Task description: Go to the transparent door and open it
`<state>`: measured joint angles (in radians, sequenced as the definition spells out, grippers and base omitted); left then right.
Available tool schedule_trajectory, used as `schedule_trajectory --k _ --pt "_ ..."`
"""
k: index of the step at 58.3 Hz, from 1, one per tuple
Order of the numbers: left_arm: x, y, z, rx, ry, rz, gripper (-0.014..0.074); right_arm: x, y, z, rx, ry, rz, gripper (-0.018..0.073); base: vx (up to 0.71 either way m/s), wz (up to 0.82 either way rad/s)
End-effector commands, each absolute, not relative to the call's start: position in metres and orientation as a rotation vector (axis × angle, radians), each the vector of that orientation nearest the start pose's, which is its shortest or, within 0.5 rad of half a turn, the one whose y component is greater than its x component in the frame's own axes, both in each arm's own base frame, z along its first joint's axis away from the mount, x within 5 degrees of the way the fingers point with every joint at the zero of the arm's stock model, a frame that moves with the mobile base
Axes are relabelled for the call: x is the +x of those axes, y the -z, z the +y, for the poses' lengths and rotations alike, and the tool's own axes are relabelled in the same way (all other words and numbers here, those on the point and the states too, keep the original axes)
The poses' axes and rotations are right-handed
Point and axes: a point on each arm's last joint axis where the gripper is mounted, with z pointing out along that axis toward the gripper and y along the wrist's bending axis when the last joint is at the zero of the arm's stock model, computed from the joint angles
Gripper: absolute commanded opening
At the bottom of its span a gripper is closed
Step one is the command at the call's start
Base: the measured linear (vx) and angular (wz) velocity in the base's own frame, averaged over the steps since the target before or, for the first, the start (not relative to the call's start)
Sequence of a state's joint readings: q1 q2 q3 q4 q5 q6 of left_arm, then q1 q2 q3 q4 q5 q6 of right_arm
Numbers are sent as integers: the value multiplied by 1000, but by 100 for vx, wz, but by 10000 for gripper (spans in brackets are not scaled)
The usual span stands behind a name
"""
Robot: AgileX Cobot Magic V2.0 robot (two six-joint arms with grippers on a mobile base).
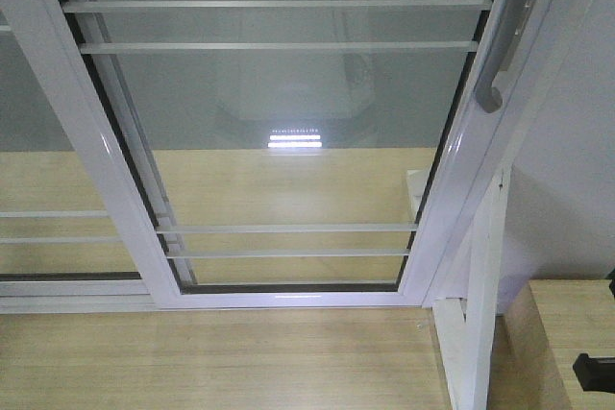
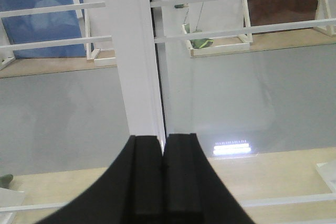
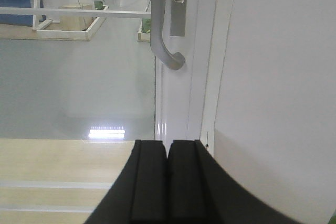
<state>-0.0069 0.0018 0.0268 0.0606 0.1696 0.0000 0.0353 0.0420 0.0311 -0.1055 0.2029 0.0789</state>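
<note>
Exterior front-facing view: we face the transparent door (image 1: 288, 141), its handle (image 3: 158, 19) on the right stile. Our left gripper (image 2: 163, 148) and right gripper (image 3: 168, 153) are both closed, empty, touching nothing.

transparent door (image 1: 288, 141) ahead, handle (image 1: 509, 31) on its right stile, second panel (image 1: 34, 175) left

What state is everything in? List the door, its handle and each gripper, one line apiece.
transparent door: shut, stile against the frame.
pull handle: ungrasped, nothing touching it.
left gripper: jaws shut, empty.
right gripper: jaws shut, empty, apart from the handle.
</note>
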Motion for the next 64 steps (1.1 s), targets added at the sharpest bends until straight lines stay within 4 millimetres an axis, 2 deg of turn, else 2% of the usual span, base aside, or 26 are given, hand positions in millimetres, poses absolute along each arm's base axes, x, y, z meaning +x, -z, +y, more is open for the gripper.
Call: schedule_trajectory --k 1,15,25,31,37,45,51,57,61,64 --pt "60 -185 0 56 -44 1648 -6 61 -184 1 -50 11 1709 -8 0 0" --pt "60 -194 -1 69 -54 1566 -6 62 -194 2 -56 0 1596 -8 0 0" --pt "58 -212 -2 38 -11 1373 -6 62 -204 3 -59 -12 1487 -8 0 0" --pt "56 -223 -2 29 7 1270 -6 60 -218 4 -49 -35 1362 -6 0 0" --pt "51 -246 -2 18 24 1195 -6 55 -249 4 -47 -34 1273 -4 0 0" --pt "41 -294 -1 15 15 1153 -6 43 -311 2 -39 -10 1273 -3 0 0" --pt "42 -330 -1 15 7 1175 -6 44 -353 1 -35 3 1297 -3 0 0" --pt "55 -364 -1 15 5 1192 -6 62 -386 1 -38 6 1310 -3 0 0" --pt "70 -372 -1 15 6 1235 -6 78 -392 2 -46 12 1338 -3 0 0" --pt "85 -370 -1 15 6 1288 -6 94 -389 3 -56 20 1377 -3 0 0"
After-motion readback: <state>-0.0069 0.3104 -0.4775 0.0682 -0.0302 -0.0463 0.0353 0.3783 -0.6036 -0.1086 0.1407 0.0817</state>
